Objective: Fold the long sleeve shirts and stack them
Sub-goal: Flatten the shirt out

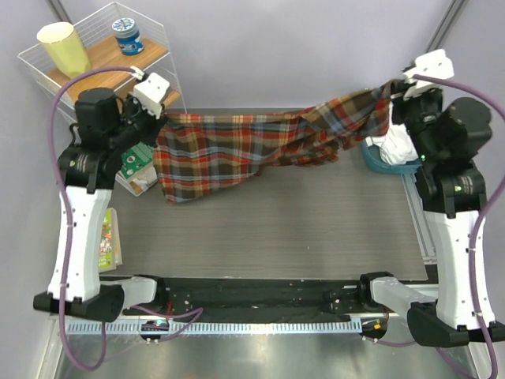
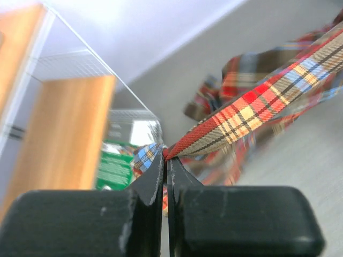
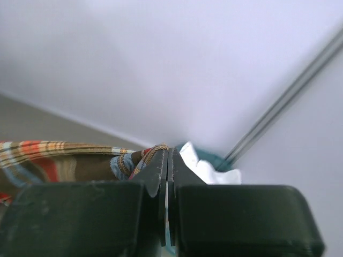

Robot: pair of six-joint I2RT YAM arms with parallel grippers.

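Observation:
The plaid shirt [image 1: 237,150] hangs stretched between my two grippers above the far part of the table. My left gripper [image 1: 162,117] is shut on its left edge; in the left wrist view [image 2: 166,154] the taut plaid hem [image 2: 257,107] runs up and right from the jaws. My right gripper [image 1: 394,88] is shut on its right end, held higher; in the right wrist view [image 3: 169,152] plaid cloth [image 3: 80,160] leads off left. The white shirt [image 1: 397,148] lies in the teal basket [image 1: 379,163] below my right gripper, and shows in the right wrist view [image 3: 201,166].
A white wire shelf [image 1: 95,59] at far left holds a yellow cup [image 1: 65,47] and a blue-lidded jar [image 1: 127,35]. Green packets [image 1: 136,162] lie under it. A booklet [image 1: 109,241] lies by the left arm. A metal rail [image 1: 418,213] runs along the right.

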